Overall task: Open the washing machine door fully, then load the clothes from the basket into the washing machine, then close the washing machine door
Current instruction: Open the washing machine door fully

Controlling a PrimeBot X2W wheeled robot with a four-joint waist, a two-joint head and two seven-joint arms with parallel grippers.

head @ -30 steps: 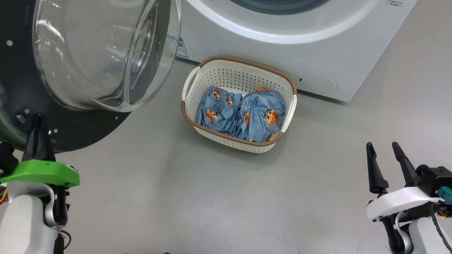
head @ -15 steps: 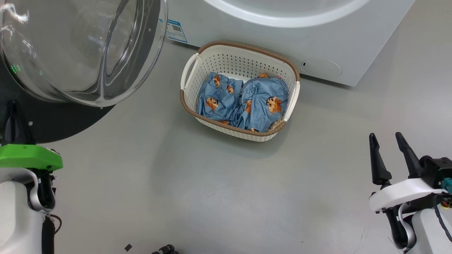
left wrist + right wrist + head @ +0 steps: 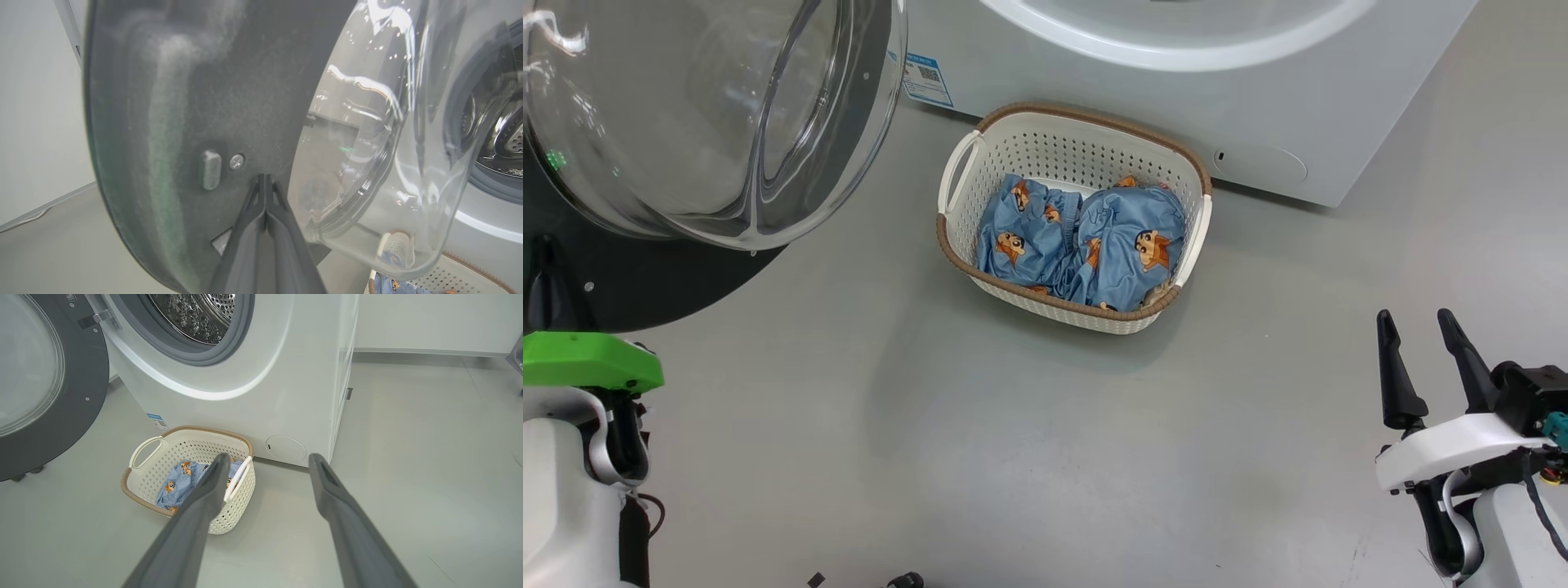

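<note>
The washing machine door stands open at the upper left, its clear glass bowl bulging toward me. My left gripper is shut with nothing in it. Its tips sit at the door's black inner rim, beside a screw; whether they touch it I cannot tell. The basket sits on the floor in front of the washing machine, holding the blue printed clothes. At the lower right my right gripper is open and empty, apart from the basket and the clothes.
The steel drum is open behind its grey gasket. A round service flap is low on the machine's front. Grey floor spreads between my arms and the basket. A pale wall runs behind, to the right of the machine.
The head camera has dipped, cutting the drum opening from view. The left gripper and the door have both moved left relative to the basket. The right gripper has kept its place and stays open.
</note>
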